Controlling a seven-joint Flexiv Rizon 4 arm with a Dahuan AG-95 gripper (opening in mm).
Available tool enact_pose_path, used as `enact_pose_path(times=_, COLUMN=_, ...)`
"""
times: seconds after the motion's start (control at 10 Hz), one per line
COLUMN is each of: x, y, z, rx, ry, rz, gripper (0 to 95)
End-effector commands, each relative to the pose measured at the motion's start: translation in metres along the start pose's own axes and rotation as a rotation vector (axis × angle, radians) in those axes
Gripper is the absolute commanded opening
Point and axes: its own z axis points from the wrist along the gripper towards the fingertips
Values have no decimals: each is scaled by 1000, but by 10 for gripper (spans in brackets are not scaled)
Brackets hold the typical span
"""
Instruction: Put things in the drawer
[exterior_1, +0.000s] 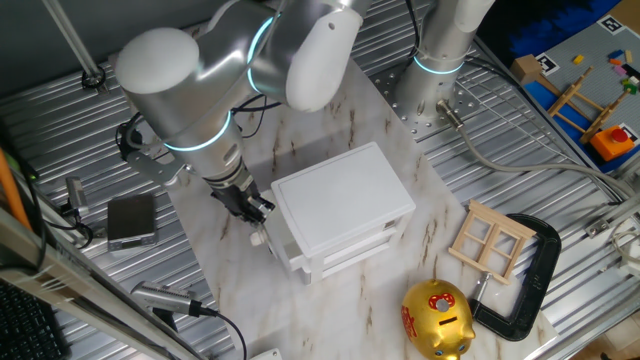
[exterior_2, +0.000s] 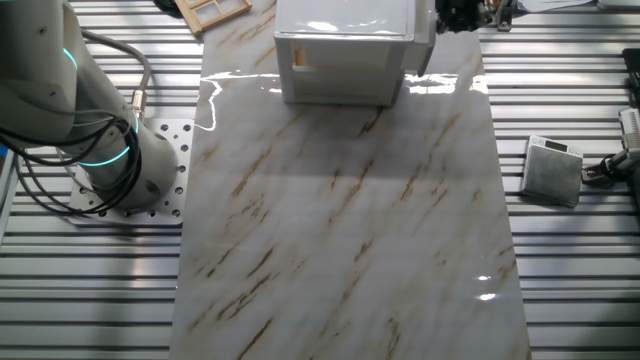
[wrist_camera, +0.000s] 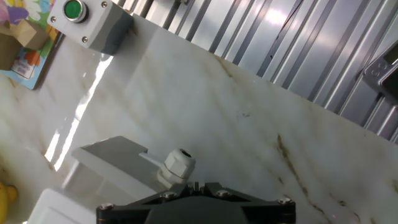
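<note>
End effector at the drawer knob, cabinet mid-worktop.

One fixed view: small white box-shaped cabinet (exterior_1: 345, 205) sits on the marble-patterned worktop (exterior_1: 400, 270); black two-finger end effector (exterior_1: 250, 207) is at its left front corner, just beside the plain white drawer (exterior_1: 300, 262). Gold piggy bank (exterior_1: 438, 320), wooden window frame (exterior_1: 490, 240) and black C-clamp (exterior_1: 530, 270) lie to the right. Other fixed view: cabinet (exterior_2: 345, 50) at the far edge, end effector (exterior_2: 462, 15) beside it. Hand view: small round white knob (wrist_camera: 176, 167) right in front of the fingers; the jaws are closed. Grey box with green button (wrist_camera: 93, 22) top left.
</note>
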Motion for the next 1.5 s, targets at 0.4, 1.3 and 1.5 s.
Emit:
enact_pose_path(times=0.4, x=1, y=2, z=0, rx=-32, ry=8, rz=-4, gripper=0)
enact_pose_path(times=1.3, x=-9, y=-7, z=-7, rx=-25, ry=2, rz=-19, gripper=0)
enact_pose_path(times=1.5, x=-16, y=-16, z=-7, rx=-29, ry=10, rz=-22, gripper=0)
